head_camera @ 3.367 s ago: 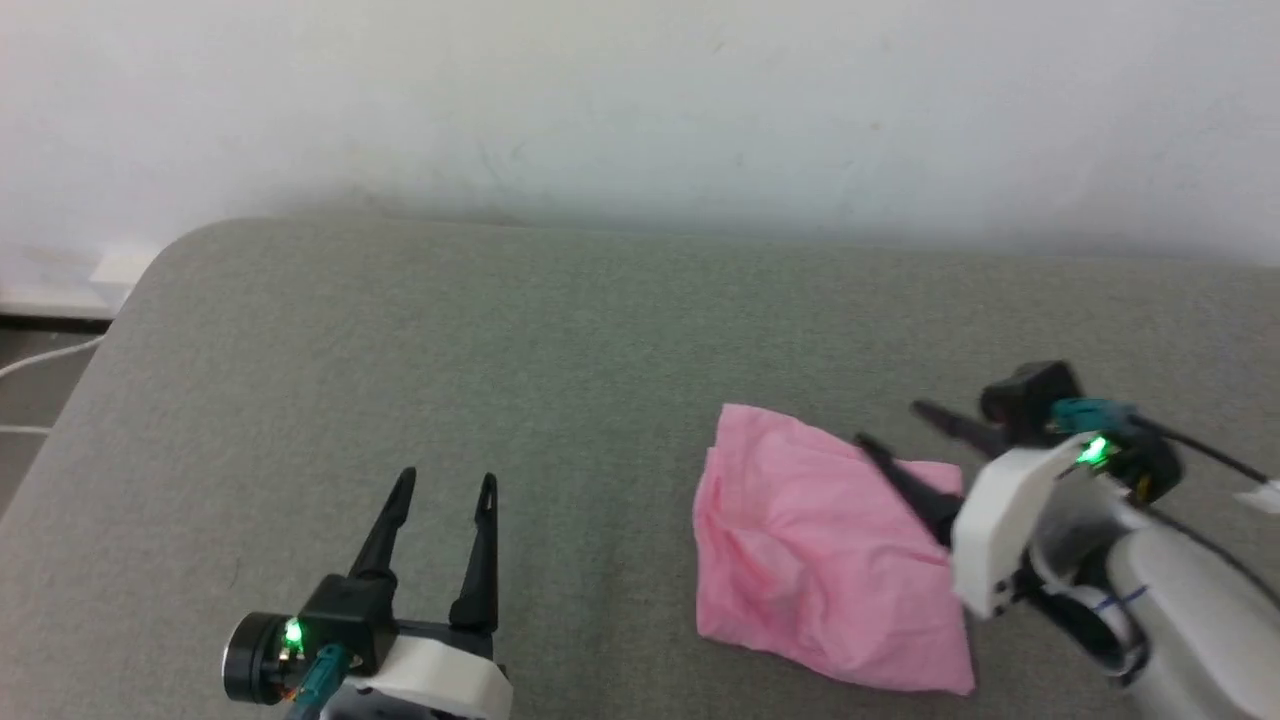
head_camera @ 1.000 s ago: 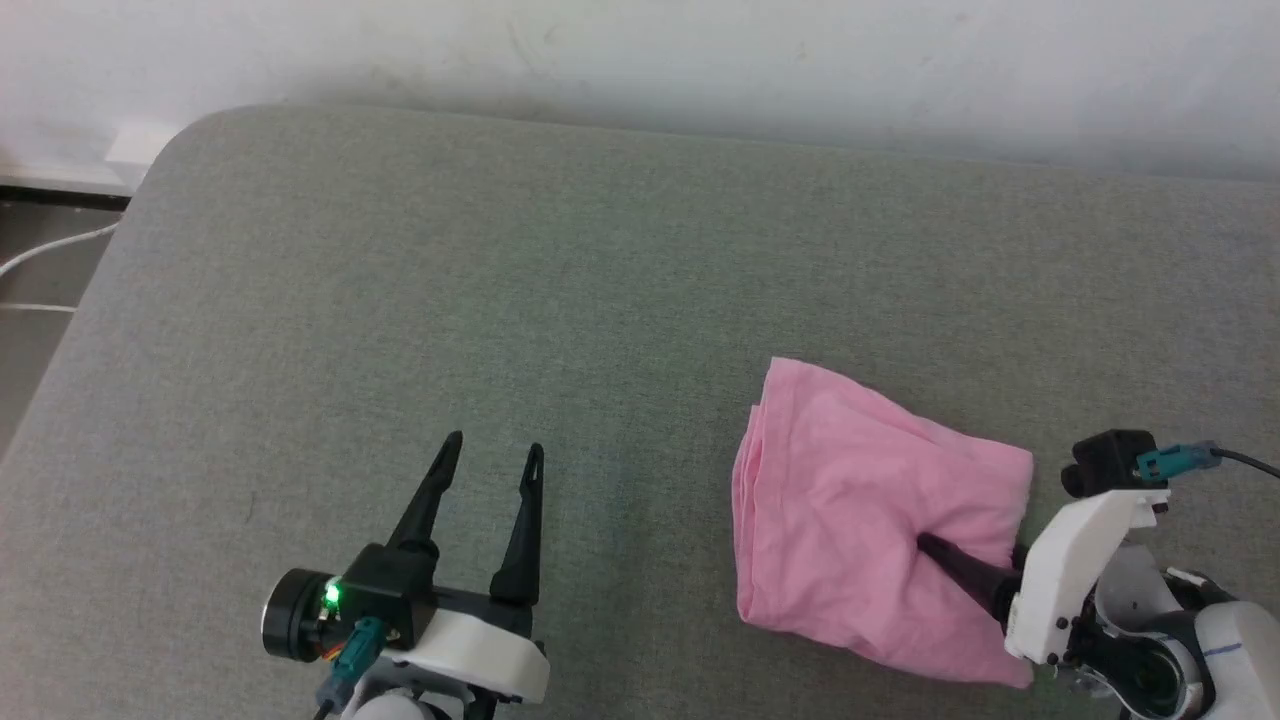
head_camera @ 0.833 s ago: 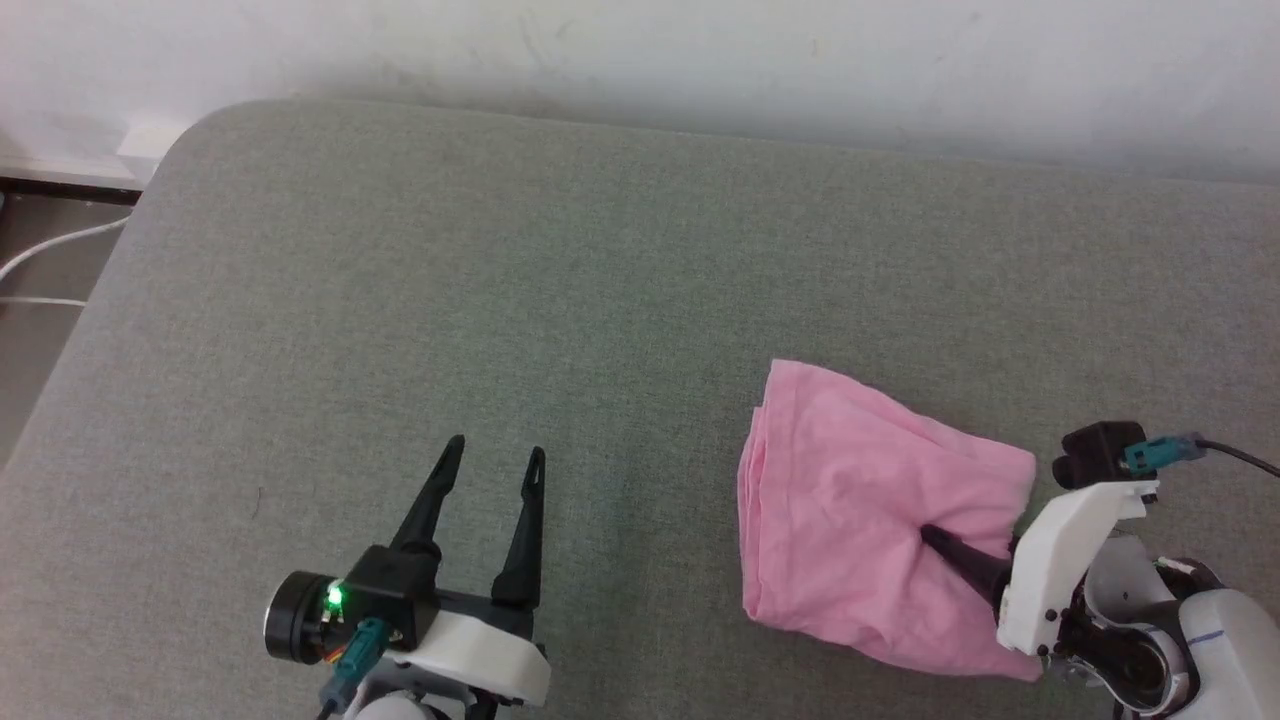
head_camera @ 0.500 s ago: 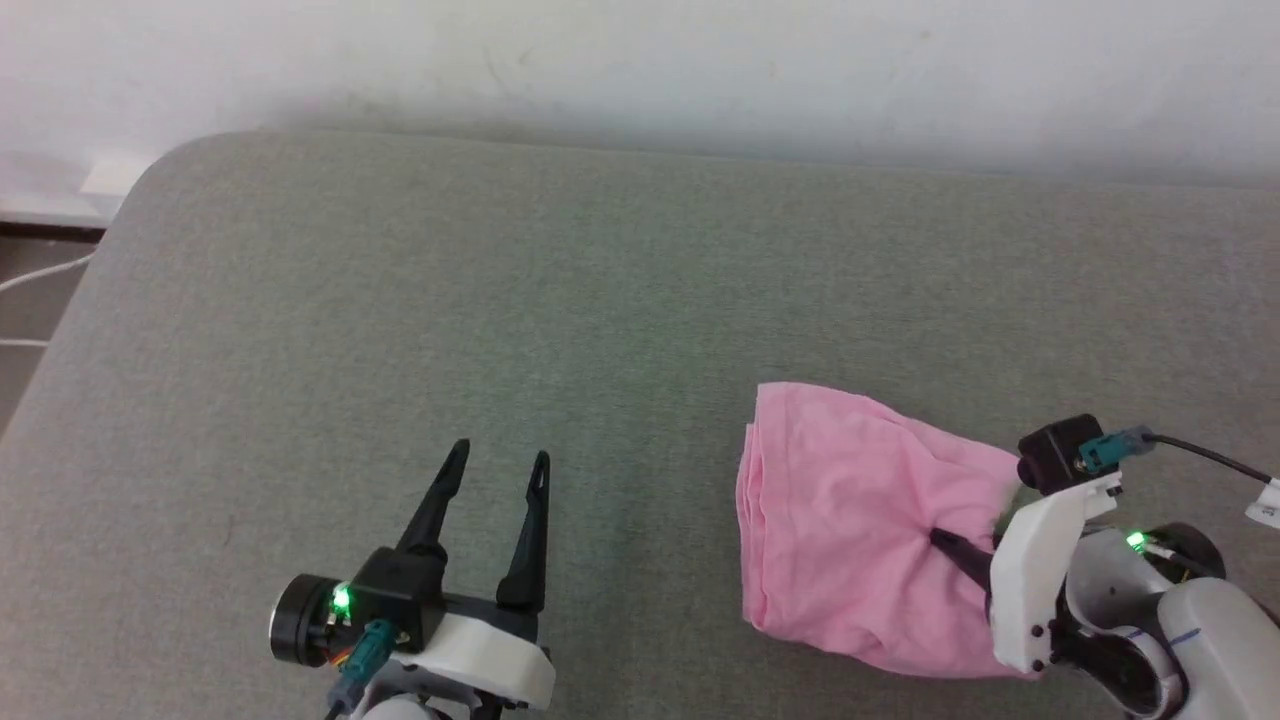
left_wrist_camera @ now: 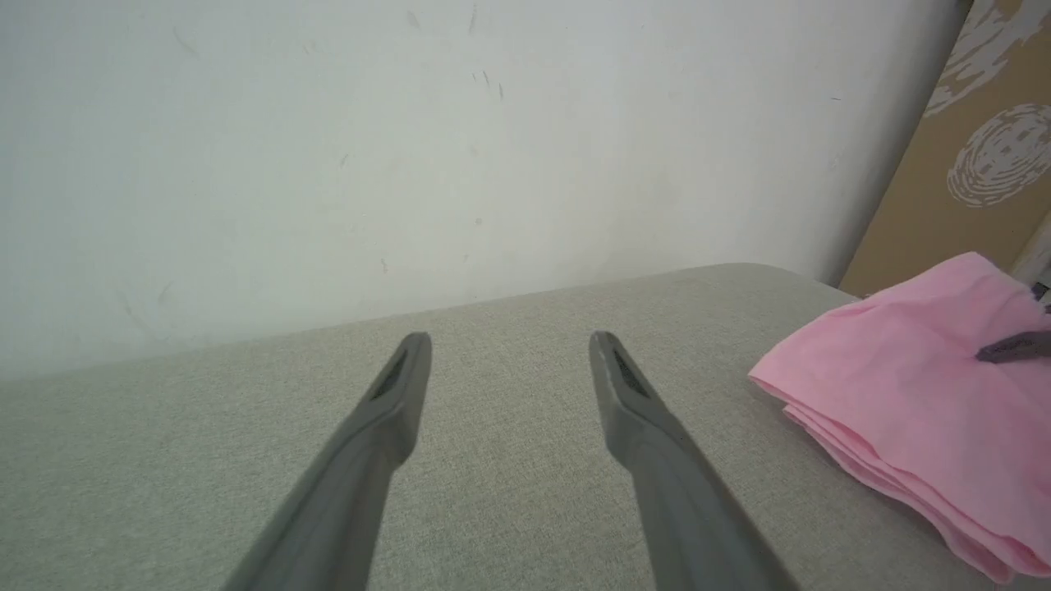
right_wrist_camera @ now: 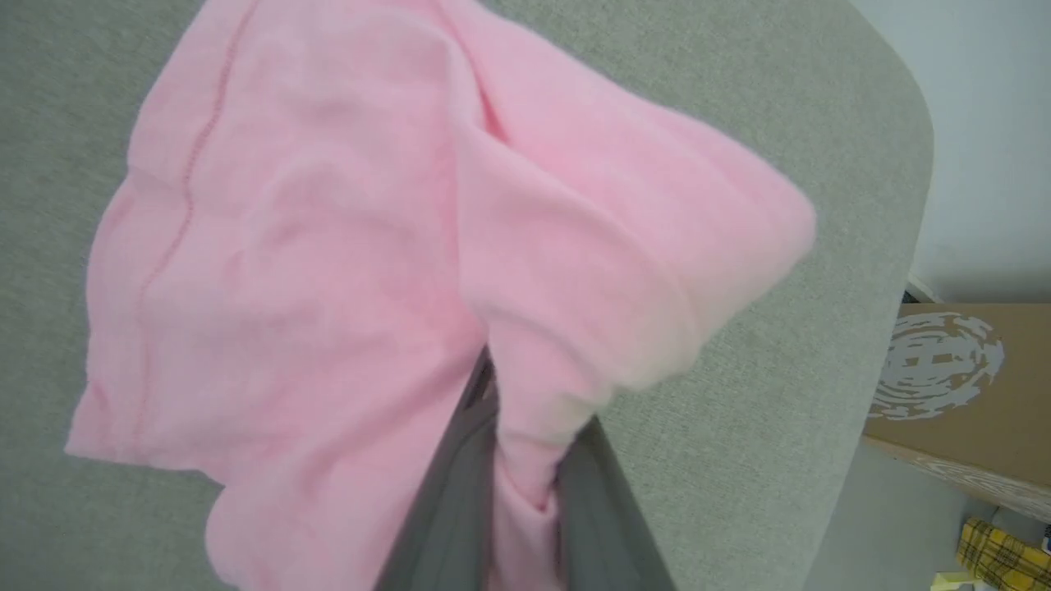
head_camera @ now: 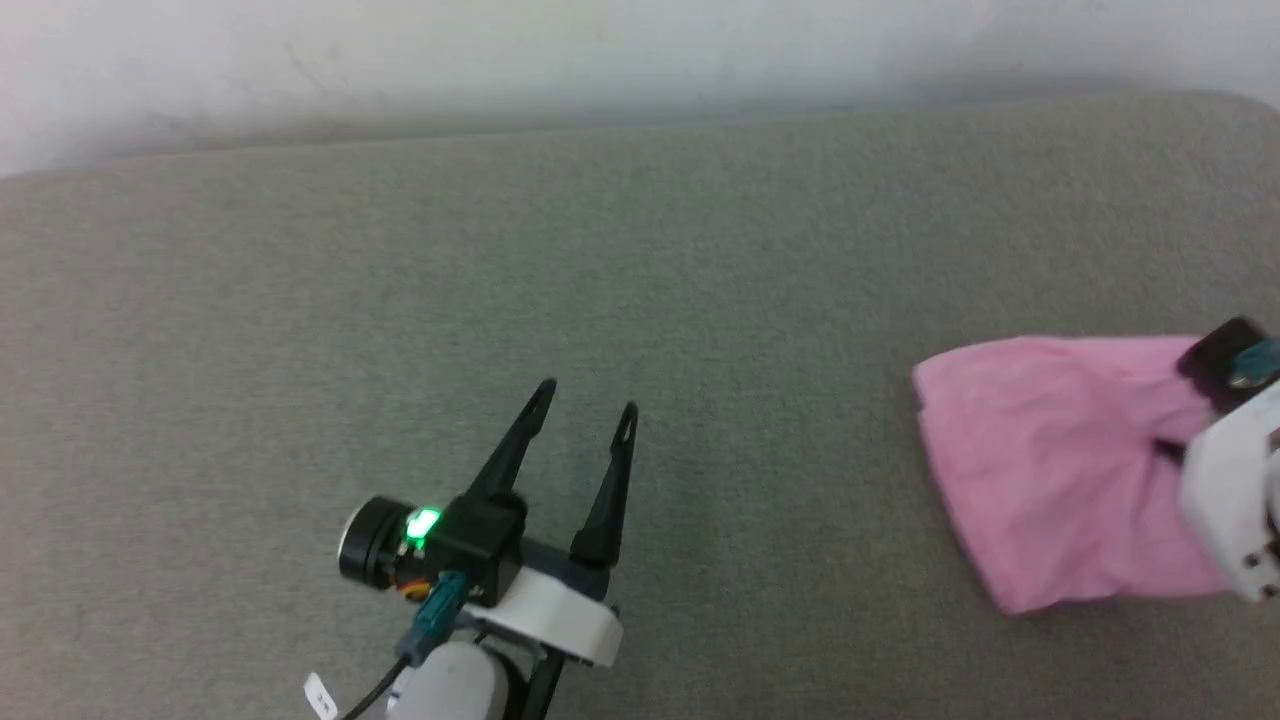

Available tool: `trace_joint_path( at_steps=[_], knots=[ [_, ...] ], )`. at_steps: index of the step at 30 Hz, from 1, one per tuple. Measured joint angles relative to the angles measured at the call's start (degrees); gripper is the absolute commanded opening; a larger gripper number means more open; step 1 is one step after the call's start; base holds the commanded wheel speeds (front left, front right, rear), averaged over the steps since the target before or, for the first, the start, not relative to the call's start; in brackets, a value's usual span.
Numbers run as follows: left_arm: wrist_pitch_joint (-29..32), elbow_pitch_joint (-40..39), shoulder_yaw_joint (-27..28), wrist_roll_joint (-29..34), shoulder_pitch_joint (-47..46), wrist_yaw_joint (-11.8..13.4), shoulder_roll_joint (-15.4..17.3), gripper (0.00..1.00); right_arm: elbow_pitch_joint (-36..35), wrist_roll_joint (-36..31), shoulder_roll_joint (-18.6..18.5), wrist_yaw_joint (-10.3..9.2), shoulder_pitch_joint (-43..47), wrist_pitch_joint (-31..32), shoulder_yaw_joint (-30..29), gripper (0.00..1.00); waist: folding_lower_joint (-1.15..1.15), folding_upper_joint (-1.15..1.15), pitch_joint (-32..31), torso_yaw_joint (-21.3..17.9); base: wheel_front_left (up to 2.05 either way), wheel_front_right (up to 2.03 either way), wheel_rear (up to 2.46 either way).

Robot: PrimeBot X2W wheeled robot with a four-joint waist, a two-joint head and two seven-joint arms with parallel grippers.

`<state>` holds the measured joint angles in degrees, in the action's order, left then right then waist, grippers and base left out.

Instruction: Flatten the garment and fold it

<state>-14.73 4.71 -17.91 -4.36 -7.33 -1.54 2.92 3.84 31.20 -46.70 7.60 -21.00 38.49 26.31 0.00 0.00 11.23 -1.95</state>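
The garment (head_camera: 1050,480) is a folded bundle of light pink shorts held up above the grey cushion at the right edge of the head view. My right gripper (head_camera: 1170,450) is shut on a pinch of its fabric, and the cloth bunches up between the two dark fingers (right_wrist_camera: 460,484). A stitched hem runs along the garment (right_wrist_camera: 271,271) in the right wrist view. The waistband and label are hidden. My left gripper (head_camera: 585,398) stands open over bare cushion, well left of the garment (left_wrist_camera: 911,402), with nothing between its fingers (left_wrist_camera: 394,402).
The grey cushion (head_camera: 400,280) spreads wide to the left and behind, up to a white wall (head_camera: 500,50). Its rounded right corner (right_wrist_camera: 895,123) lies close to the garment. A brown cardboard box (right_wrist_camera: 961,394) stands on the floor beyond that edge.
The head camera has swung, so the garment now sits at the right edge. My right gripper has closed on the fabric and lifted it. The left gripper remains open.
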Motion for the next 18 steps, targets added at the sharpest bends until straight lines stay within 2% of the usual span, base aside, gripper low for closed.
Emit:
trace_joint_path(
  at_steps=[5, 9, 18],
  knots=[
    [0.0, 0.1, -1.58, 0.79, -3.93, -0.01, -0.01, 1.0, 4.77, -1.97, -6.1, 0.01, -3.34, -5.88, 0.96, 0.0, 0.0, 0.0, 4.59, -2.21, 0.0, 0.0, 0.0],
    [0.0, -0.4, -2.38, 1.74, -6.65, -0.88, 0.0, 1.0, 10.37, -3.82, -9.45, 0.01, -5.24, -12.17, 1.6, 0.0, 0.01, 0.0, 8.68, -3.4, 0.0, 0.0, 0.0],
    [0.0, -2.64, -3.44, 2.8, -9.61, -1.35, -0.01, 1.0, 26.13, -5.98, -12.91, 0.02, -7.02, -24.14, 0.3, 0.0, 0.01, 0.0, 16.74, -4.12, 0.0, 0.0, 0.0]
  ],
)
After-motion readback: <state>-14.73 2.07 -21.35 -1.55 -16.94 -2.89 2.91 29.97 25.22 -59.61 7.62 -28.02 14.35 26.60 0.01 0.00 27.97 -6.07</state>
